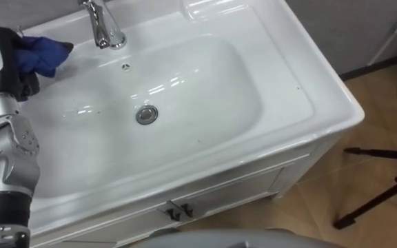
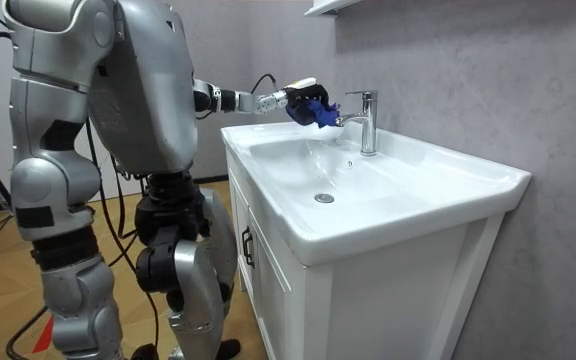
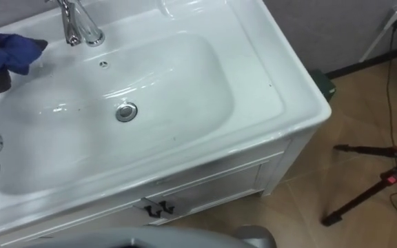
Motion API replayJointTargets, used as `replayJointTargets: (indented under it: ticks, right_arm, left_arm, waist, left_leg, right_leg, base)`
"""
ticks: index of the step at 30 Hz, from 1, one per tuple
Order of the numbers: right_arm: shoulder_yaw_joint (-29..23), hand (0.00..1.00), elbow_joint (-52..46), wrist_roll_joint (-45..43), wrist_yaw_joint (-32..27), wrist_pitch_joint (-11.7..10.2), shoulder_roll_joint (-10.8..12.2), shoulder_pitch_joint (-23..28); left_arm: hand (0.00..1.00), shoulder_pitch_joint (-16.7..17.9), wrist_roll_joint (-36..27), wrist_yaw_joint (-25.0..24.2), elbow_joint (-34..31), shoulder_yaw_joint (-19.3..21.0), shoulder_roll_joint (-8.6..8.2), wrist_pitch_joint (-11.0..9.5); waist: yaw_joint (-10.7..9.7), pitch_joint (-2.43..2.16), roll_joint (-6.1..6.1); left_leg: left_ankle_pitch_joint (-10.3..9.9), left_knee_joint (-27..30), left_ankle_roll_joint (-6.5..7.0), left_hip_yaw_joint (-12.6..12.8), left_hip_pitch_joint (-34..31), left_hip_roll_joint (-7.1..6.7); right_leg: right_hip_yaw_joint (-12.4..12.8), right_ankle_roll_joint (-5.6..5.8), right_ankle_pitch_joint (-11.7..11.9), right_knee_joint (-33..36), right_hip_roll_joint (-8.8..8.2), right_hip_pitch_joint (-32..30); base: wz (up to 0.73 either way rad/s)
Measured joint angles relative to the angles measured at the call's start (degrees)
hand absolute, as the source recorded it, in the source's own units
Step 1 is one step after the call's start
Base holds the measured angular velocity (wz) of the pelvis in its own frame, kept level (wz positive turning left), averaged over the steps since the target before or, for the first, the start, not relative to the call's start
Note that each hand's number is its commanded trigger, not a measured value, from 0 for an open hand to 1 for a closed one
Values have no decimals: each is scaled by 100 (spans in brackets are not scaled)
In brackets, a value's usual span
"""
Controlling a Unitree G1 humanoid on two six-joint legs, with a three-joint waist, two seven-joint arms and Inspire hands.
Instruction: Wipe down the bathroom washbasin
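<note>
Standing before the basin [image 1: 198,83], the robot extends its left arm forward, roughly level, toward the back left corner. The left robot hand [image 1: 7,63] is closed round a blue cloth [image 1: 43,55]. It holds the cloth over the counter [image 1: 291,65] surround, just left of the tap [image 1: 103,31]. Whether the cloth touches the surface cannot be told. The drain [image 1: 146,114] lies well apart.
</note>
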Motion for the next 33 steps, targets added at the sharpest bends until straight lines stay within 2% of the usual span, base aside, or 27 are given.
replayJointTargets:
  ticks: [4, 7, 8, 11, 13, 16, 20, 24, 27, 33]
  right_arm:
    - [0, 0, -5, -7, 6, 5, 0, 1]
    - [1, 0, 36, -73, 5, 26, 0, 20]
    - [1, 0, 26, -76, 6, 102, 2, 45]
    - [7, 0, 27, -59, 6, 168, 37, 80]
    - [2, 0, 27, -36, 4, 220, 41, 104]
    - [-4, 0, 25, -26, -107, 244, 46, 91]
    - [-43, 0, 1, -36, -172, 259, 45, 72]
    - [-93, 0, 9, -8, -181, 328, 50, 79]
    - [-133, 0, 23, -14, -166, 333, 51, 72]
    - [-199, 0, 16, -10, -99, 385, 63, -54]
  left_arm:
    - [100, 50, 0, -14, 3, 0, 0, 43]
    - [100, 366, 4, -23, 62, 0, -45, 59]
    - [100, 529, 4, -24, 62, 0, -91, 81]
    - [100, 761, 2, -28, 62, 0, -170, 163]
    - [100, 781, -4, -29, 62, 1, -171, 238]
    - [100, 798, -3, -28, 61, 116, -171, 228]
    - [100, 885, -3, 14, 56, 499, -172, 246]
    - [100, 1026, -3, 36, 55, 566, -217, 282]
    - [100, 1095, 0, 38, 55, 577, -263, 283]
    - [100, 1368, -210, 40, 55, 598, -490, 354]
  waist:
    - [10, -1, -9]
    - [-5, -1, -49]
    - [-3, -33, -28]
    - [28, -43, -46]
    - [124, -40, -57]
    - [291, -49, -56]
    - [379, -49, -31]
    - [441, -46, -10]
    - [457, -46, -15]
    - [476, -33, -50]
  left_leg:
    - [3, -40, -5, -14, 44, -7]
    - [23, -204, -35, -10, 216, -55]
    - [24, -211, -36, -15, 259, -64]
    - [23, -207, -36, -56, 300, -75]
    - [23, -206, -37, -92, 288, -73]
    - [23, -204, -37, -131, 292, -73]
    - [22, -204, -38, -200, 289, -79]
    - [22, -204, -38, -207, 286, -77]
    - [23, -203, -39, -245, 262, -80]
    - [25, -197, -41, -282, 269, -96]
  right_leg:
    - [3, 3, 15, -63, 16, 65]
    - [4, 13, 19, -155, 5, 198]
    - [-6, 21, 24, -204, 9, 259]
    - [-23, 33, 30, -294, 20, 357]
    - [-11, 29, 32, -312, 36, 356]
    - [-9, 24, 36, -319, 42, 358]
    - [-15, 19, 40, -332, 52, 375]
    - [-54, 19, 57, -335, 59, 405]
    - [-128, 18, 57, -347, 53, 405]
    - [-164, 20, 57, -351, 42, 429]
  base:
    - [2]
    - [-1]
    - [0]
    - [7]
    - [3]
    - [0]
    - [1]
    - [5]
    - [11]
    - [3]
